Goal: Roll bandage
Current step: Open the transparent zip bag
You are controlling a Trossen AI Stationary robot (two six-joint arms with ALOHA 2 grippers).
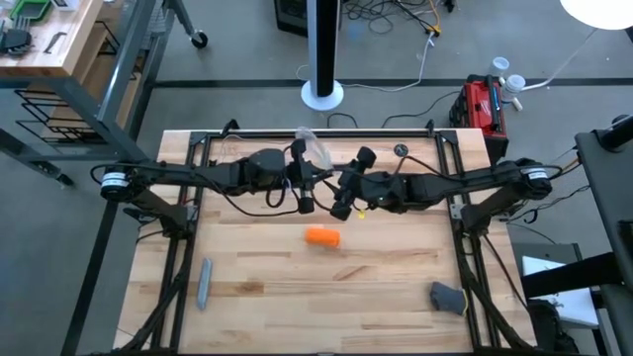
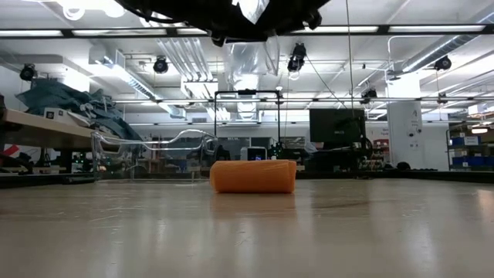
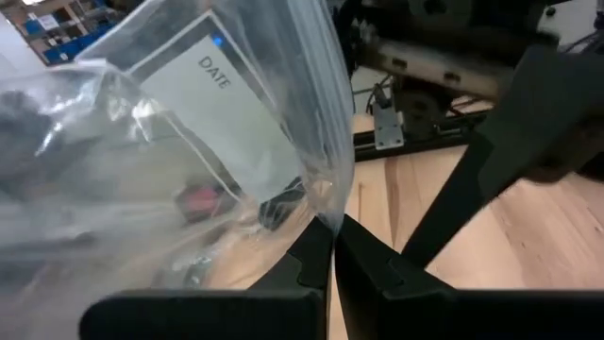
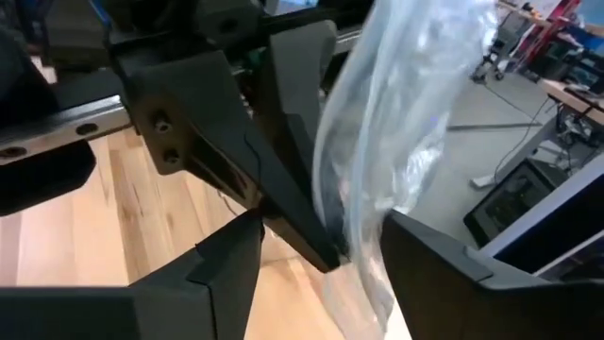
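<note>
Lying on table (image 1: 257, 287): 1 bandage (image 1: 322, 237), 1 grey bar, 1 grey object; left hand (image 3: 326, 247) pinching 1 plastic bag (image 3: 189, 142); right hand (image 4: 321, 247) spread.

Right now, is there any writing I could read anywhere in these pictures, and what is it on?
"DATE": on a white label inside the clear plastic bag pinched in the left gripper.
The blue mark above that word is too blurred to read.
Nothing readable on the orange bandage roll or the table.

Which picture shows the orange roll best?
The low view: the bandage lies close and side-on on the table. The high view shows it small from above. Neither wrist view shows it.
</note>
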